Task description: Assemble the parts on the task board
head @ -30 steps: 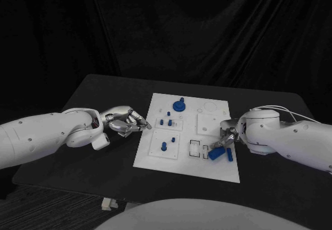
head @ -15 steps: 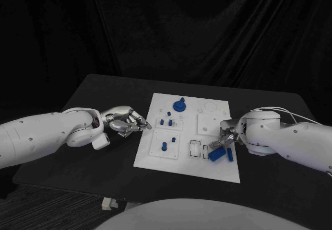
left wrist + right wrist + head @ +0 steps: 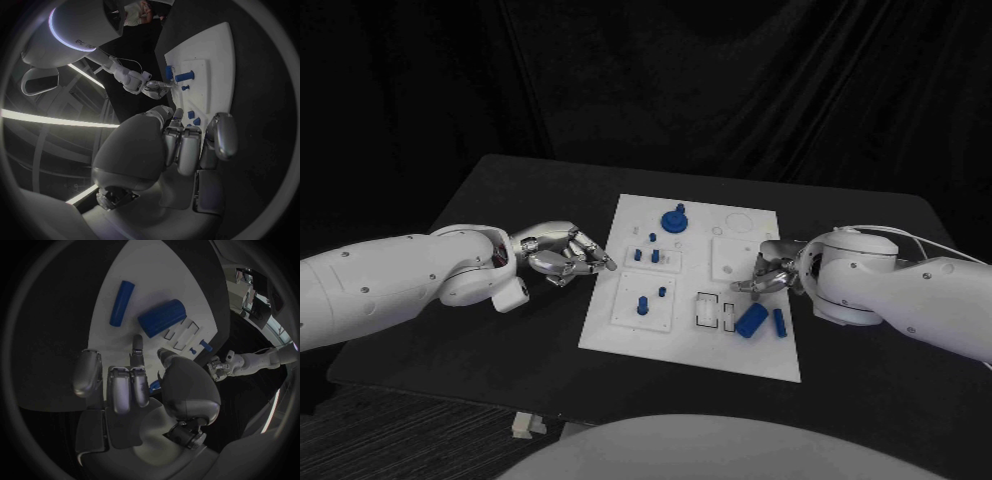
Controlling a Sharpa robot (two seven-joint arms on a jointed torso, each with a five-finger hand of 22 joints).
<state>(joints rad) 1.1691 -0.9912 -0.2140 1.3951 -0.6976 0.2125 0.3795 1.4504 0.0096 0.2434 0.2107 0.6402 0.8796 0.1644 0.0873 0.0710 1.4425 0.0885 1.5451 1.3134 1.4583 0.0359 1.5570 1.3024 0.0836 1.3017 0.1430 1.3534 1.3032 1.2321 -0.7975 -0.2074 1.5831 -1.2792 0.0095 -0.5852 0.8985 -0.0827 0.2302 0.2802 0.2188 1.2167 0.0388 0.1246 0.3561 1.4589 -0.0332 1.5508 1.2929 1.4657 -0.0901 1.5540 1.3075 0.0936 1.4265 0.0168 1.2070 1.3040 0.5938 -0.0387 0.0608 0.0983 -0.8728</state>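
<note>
While the white board (image 3: 689, 345) lies in the middle of the black table (image 3: 516, 190), the right hand (image 3: 769, 275) hovers over its right edge, fingers curled inward. Whether it has hold of anything cannot be told; the right wrist view shows a small patch of blue beside the palm, too hidden to identify. Just beside that hand, toward the board's near right corner, a blue block (image 3: 751, 319) lies tilted, with a slim blue bar (image 3: 779, 322) next to it at the board's edge. The wrist view shows both pieces, block (image 3: 162, 316) and bar (image 3: 122, 302), lying loose on the white surface, apart from the fingers (image 3: 136, 352).

The left hand (image 3: 564, 253) sits off the board's left edge, over bare table, its fingers curled in with nothing visible in them. A round blue part (image 3: 674, 220) stands near the board's far end, and several small blue pegs (image 3: 645, 255) stand in the left-hand panels. From the left wrist view, the board (image 3: 215, 60) lies beyond the curled fingers (image 3: 187, 145).
</note>
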